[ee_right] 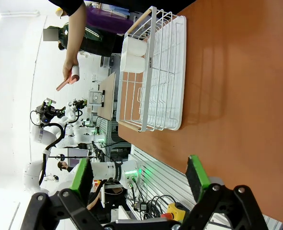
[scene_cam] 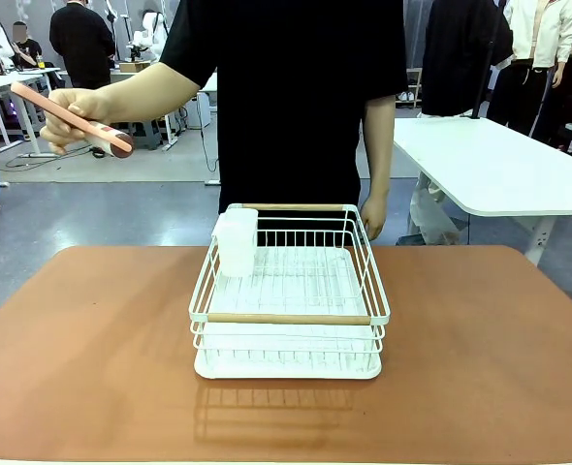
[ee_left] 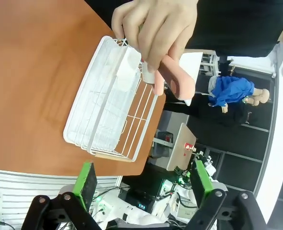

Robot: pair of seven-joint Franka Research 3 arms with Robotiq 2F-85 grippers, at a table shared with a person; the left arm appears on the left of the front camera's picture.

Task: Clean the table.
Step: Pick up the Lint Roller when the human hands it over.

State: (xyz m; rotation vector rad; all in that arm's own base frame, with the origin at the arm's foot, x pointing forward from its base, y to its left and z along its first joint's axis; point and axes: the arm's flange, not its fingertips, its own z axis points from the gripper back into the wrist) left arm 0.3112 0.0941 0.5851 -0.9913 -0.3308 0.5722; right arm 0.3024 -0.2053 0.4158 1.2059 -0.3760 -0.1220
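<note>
**One utensil in hand, table nearly cleared**

Nearest, the left gripper [ee_left: 144, 173] and the right gripper [ee_right: 139, 173] are seen with fingers spread apart and nothing held between them. The table [scene_cam: 92, 368] is occupied at its middle by a white wire dish rack [scene_cam: 286, 318], with a white cup [scene_cam: 236, 242] set in its far left corner. At the far left, a pink-handled utensil [scene_cam: 36, 101] is held up in the person's hand [scene_cam: 78, 108]. Its stowing is judged to be the step outstanding.

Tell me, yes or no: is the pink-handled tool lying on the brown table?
No, the person's hand holds the pink-handled tool up in the air, above and clear of the table.
</note>
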